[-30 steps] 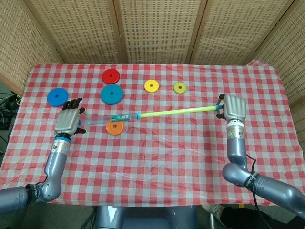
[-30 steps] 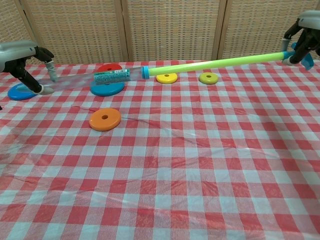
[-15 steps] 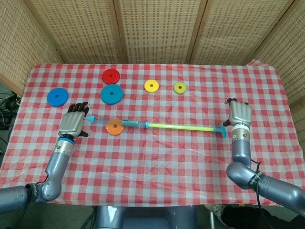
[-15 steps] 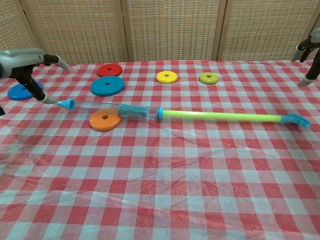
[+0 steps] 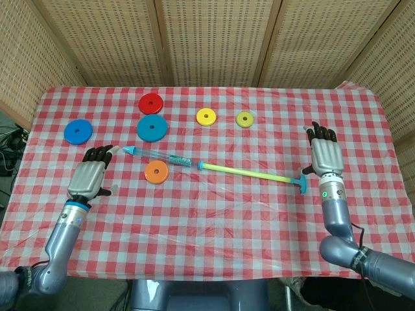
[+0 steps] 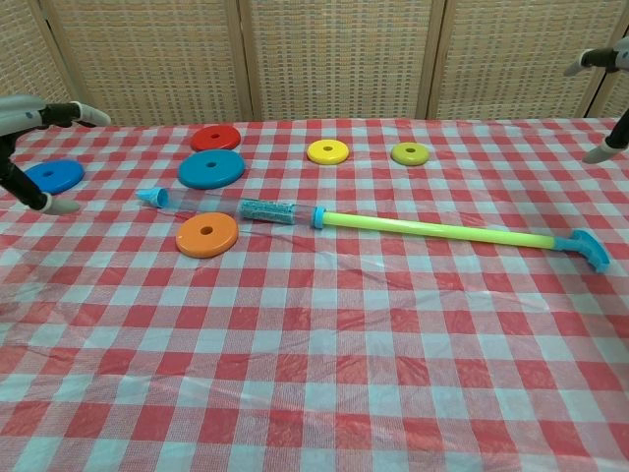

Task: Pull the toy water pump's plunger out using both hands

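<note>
The toy water pump (image 5: 214,166) lies flat across the middle of the checked worktop (image 5: 214,220), its yellow-green plunger (image 5: 245,171) drawn far out of the clear barrel (image 5: 162,157), blue handle (image 5: 302,183) pointing toward 3 o'clock. The left robot hand (image 5: 89,177) rests at 9 o'clock, fingers spread and empty, apart from the nozzle. The right robot hand (image 5: 325,155) sits just beyond the handle, fingers spread, holding nothing. An orange disc (image 5: 156,172) lies just beside the barrel.

Chest view crops the left hand (image 6: 34,128) and right hand (image 6: 607,88) (fingertips only).
</note>
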`<action>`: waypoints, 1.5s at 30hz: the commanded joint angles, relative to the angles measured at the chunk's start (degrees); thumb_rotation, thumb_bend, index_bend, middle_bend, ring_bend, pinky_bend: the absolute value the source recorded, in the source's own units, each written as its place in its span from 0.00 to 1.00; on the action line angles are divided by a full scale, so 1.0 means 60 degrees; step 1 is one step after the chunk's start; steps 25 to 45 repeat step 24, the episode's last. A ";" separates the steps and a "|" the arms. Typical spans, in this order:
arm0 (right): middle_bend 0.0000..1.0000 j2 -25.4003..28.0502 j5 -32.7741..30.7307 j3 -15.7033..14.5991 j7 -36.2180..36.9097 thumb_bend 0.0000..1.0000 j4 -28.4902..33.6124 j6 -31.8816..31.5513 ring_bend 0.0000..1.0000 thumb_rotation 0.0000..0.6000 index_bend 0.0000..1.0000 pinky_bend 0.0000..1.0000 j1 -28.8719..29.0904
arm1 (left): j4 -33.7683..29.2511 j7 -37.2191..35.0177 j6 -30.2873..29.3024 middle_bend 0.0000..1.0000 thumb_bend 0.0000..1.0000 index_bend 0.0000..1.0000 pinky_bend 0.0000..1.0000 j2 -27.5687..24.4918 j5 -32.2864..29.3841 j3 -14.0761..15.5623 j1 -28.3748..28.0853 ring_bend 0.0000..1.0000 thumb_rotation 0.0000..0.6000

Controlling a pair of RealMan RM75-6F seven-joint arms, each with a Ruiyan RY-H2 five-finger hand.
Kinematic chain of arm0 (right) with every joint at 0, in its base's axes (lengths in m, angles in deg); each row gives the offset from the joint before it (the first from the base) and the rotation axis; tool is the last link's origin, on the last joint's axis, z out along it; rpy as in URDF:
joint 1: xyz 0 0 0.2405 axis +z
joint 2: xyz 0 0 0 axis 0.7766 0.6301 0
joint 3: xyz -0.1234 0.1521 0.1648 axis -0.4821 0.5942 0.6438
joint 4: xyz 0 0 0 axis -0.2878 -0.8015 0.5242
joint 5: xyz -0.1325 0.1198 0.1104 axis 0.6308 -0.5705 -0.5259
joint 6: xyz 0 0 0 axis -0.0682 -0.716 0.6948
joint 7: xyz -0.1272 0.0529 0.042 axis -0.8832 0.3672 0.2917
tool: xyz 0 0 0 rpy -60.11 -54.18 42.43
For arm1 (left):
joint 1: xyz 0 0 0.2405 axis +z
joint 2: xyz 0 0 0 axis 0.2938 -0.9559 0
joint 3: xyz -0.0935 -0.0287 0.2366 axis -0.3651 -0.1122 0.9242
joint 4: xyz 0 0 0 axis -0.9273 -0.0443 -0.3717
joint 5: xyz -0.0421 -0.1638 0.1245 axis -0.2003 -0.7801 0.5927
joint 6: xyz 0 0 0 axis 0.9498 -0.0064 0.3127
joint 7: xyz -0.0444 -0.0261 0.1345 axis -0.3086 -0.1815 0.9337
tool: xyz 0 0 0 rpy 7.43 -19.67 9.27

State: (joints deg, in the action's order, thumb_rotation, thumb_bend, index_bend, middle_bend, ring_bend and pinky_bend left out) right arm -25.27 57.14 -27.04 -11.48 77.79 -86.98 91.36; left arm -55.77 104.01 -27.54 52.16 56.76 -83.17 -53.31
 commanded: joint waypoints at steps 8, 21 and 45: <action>0.00 0.0559 0.6170 -0.2356 0.3746 0.09 0.0233 -0.2681 0.00 1.00 0.00 0.00 -0.2880 | -0.0052 -0.1386 -0.2375 0.00 0.00 0.00 0.00 -0.0892 0.3353 0.1902 0.2537 0.00 1.00; 0.00 0.0673 0.7617 -0.3223 0.3417 0.08 0.0017 -0.4065 0.00 1.00 0.00 0.00 -0.4285 | 0.0453 -0.1221 -0.3510 0.00 0.00 0.00 0.00 -0.1073 0.4805 0.2531 0.3884 0.00 1.00; 0.00 0.0643 0.7797 -0.3359 0.3461 0.07 0.0049 -0.4149 0.00 1.00 0.00 0.00 -0.4496 | 0.0460 -0.1114 -0.3645 0.00 0.00 0.00 0.00 -0.1183 0.4980 0.2561 0.4069 0.00 1.00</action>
